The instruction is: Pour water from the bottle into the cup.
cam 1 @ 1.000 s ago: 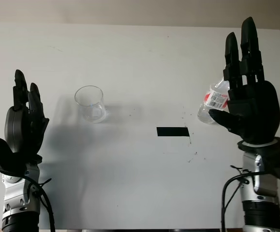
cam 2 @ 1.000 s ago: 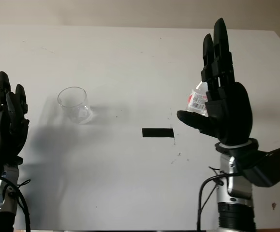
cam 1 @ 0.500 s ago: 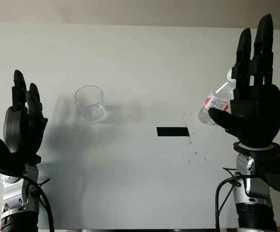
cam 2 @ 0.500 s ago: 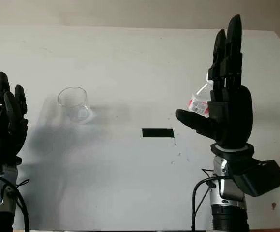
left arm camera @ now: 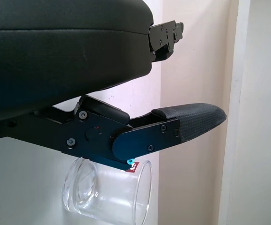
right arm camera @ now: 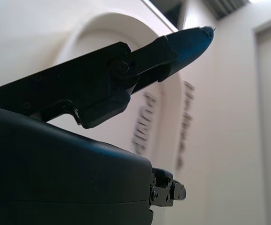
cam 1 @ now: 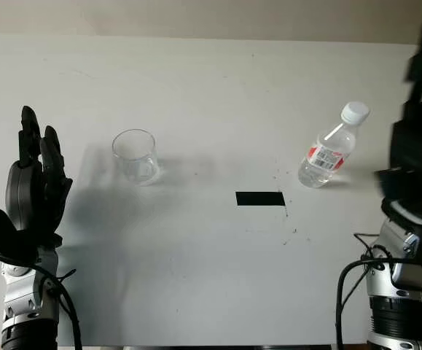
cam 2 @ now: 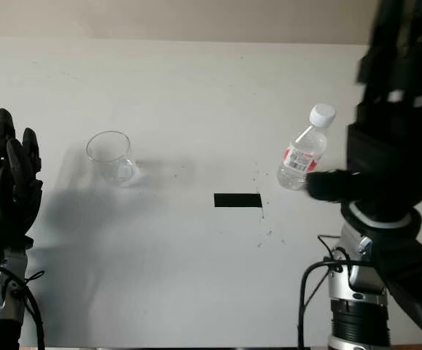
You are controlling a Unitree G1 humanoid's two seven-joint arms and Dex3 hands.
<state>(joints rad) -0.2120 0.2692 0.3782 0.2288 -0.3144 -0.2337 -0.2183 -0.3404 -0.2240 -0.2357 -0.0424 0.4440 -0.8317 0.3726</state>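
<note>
On the white table point(cam 1: 211, 95) a capped water bottle point(cam 1: 329, 154) is stood upright; the right hand point(cam 2: 385, 157), held open, is nearest, just beside it; the glass cup point(cam 1: 135, 156) is near the open left hand point(cam 1: 36, 189).

White table point(cam 1: 196, 87) takes up most of the scene, w/ a beige wall strip point(cam 1: 196, 14) along the far edge. Black tape rectangle point(cam 1: 260, 198) stuck flat on the tabletop, approx. mid-table, a bit right of centre. Few small dark specks point(cam 1: 292, 233) scattered just right of & below the tape. Wrist views: pale wall & a door frame point(left arm camera: 240, 93); arched white shape point(right arm camera: 126, 42) w/ blurred lettering, can't read it
</note>
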